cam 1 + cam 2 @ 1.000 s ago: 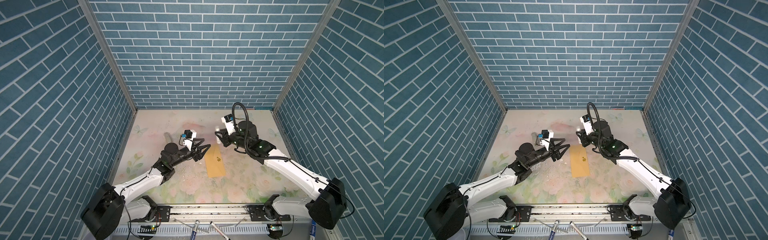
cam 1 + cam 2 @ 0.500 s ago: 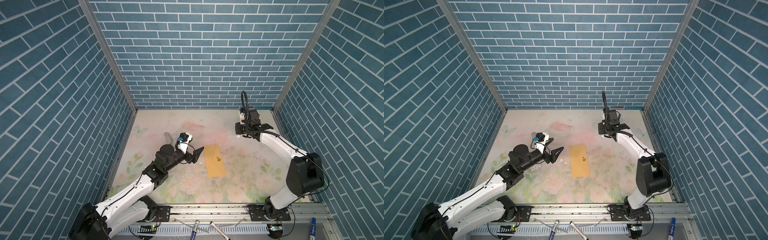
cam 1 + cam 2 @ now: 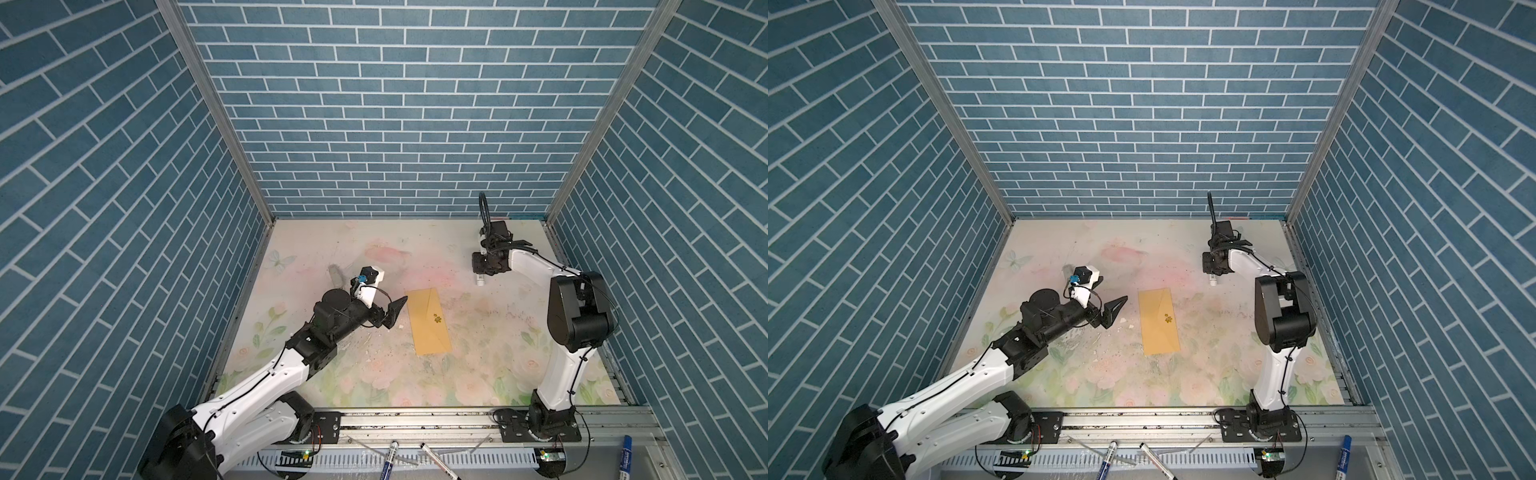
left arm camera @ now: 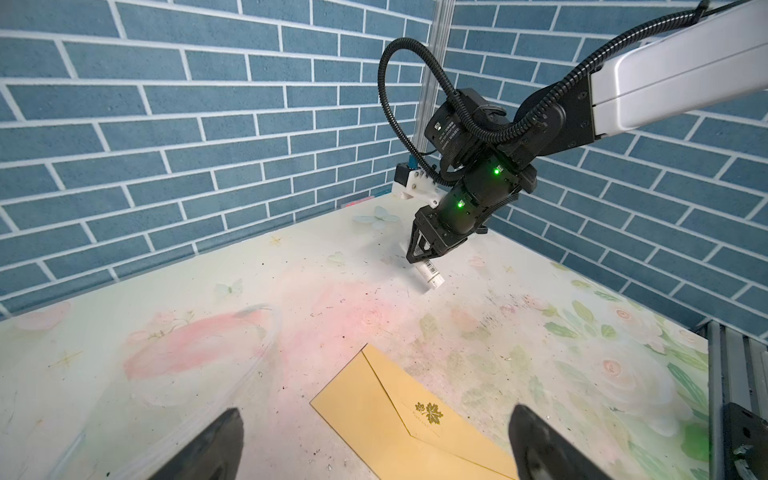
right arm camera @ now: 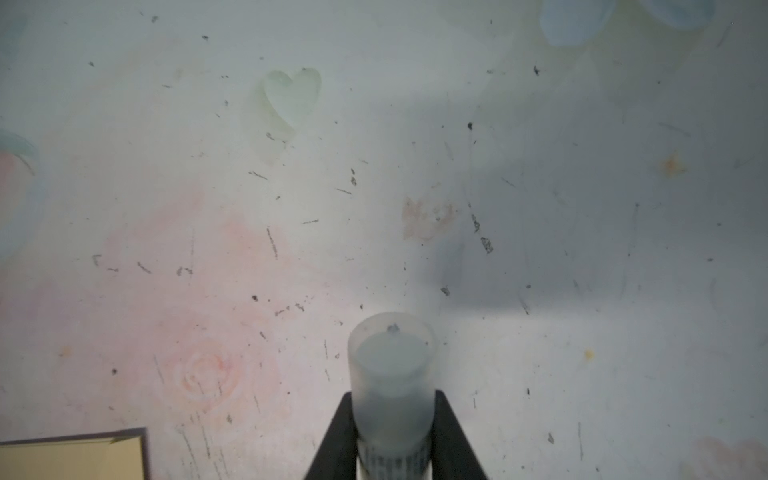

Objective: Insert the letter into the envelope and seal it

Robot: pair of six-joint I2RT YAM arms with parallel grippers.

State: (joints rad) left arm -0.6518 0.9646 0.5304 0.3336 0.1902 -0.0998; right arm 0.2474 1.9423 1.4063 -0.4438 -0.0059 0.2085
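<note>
Blue brick-patterned walls [image 3: 395,104] enclose three sides of a table [image 3: 374,249] covered with a pale floral print that is scuffed with dark specks.

The left gripper [image 3: 394,313] has its two black fingers [image 4: 212,449] spread wide apart, with nothing between them. In both top views it sits just beside the left long edge of the envelope [image 3: 428,322], near that edge's far end, and its tips point toward the paper. Neither tip touches the paper.

The right gripper [image 3: 480,276] is well apart from the envelope, near the back right of the table, and points down. Its fingers are clamped on a white tube [image 5: 390,365] that has a frosted cap and a barcode label. The end opposite the cap sticks out below the fingertips, and the left wrist view shows it hanging just above the table.

The envelope lies flat near the middle of the table, with its long sides running roughly front to back and turned slightly. It is mustard yellow and smooth. Its pointed flap is folded down onto the body, so the inside is hidden. A small gold leaf sticker [image 4: 429,412] sits at the point of the flap.

Marker pens [image 3: 388,457] lie on the metal rail at the front, in front of the arm bases.
</note>
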